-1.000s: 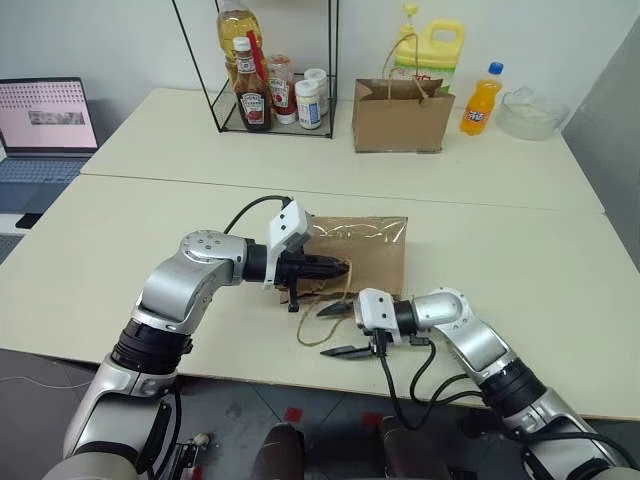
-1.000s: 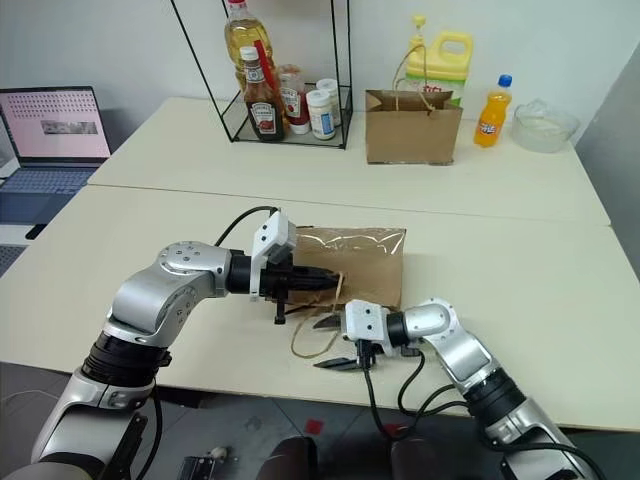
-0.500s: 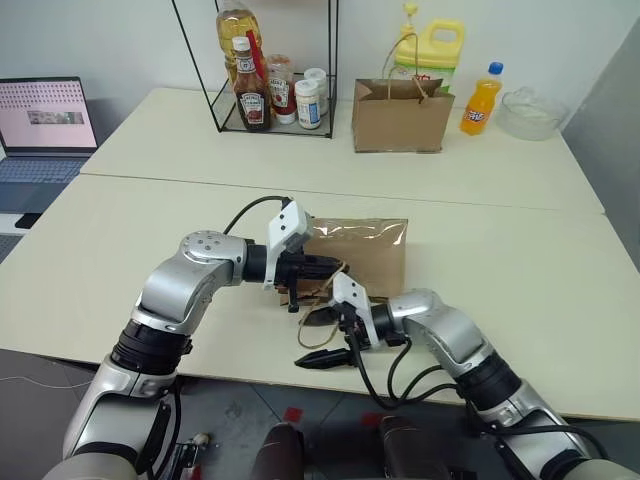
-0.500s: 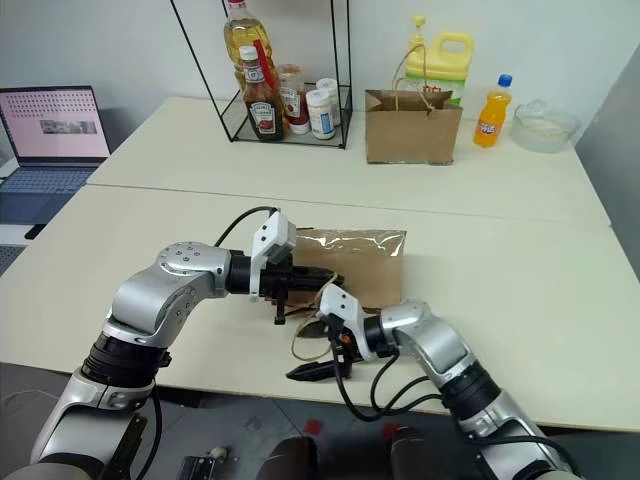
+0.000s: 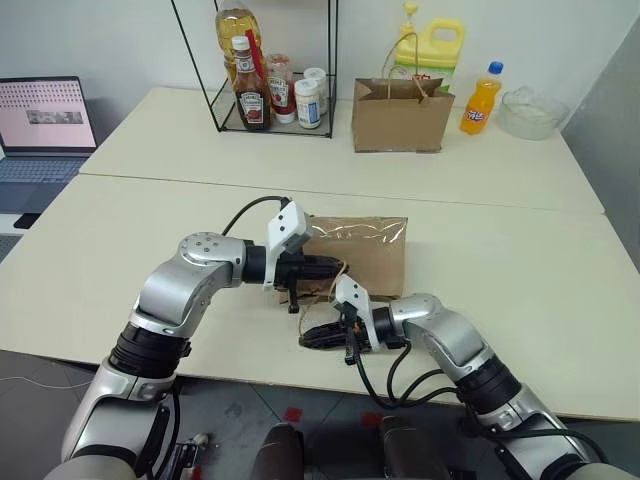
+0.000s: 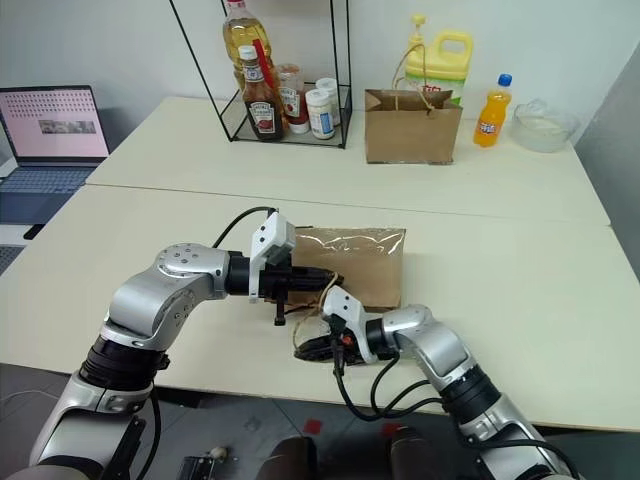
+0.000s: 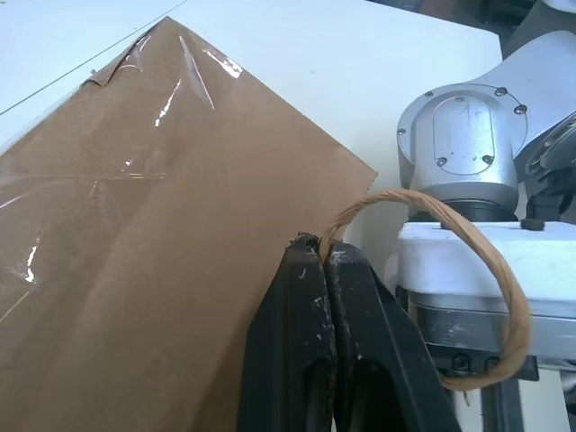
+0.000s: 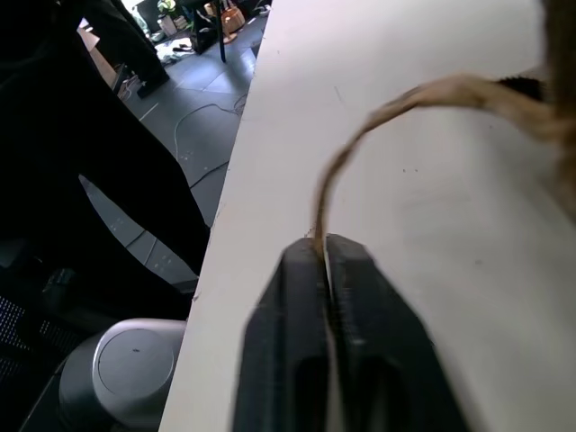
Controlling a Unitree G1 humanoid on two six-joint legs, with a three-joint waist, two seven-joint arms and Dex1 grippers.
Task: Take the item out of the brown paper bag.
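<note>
Right end effector (image 5: 312, 337) has clamped a twine handle (image 8: 378, 121); left end effector (image 5: 340, 268) pinches another, bag (image 5: 365, 255) flat.

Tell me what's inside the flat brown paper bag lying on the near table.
Its contents cannot be seen: the brown paper bag lies flat and opaque, with shiny tape on top. Both the left gripper and right gripper are shut on its twine handles.

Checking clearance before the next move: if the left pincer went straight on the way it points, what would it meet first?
Probably the flat brown bag or the table beyond it, past the twine handle the left pincer pinches; depth is unclear.
</note>
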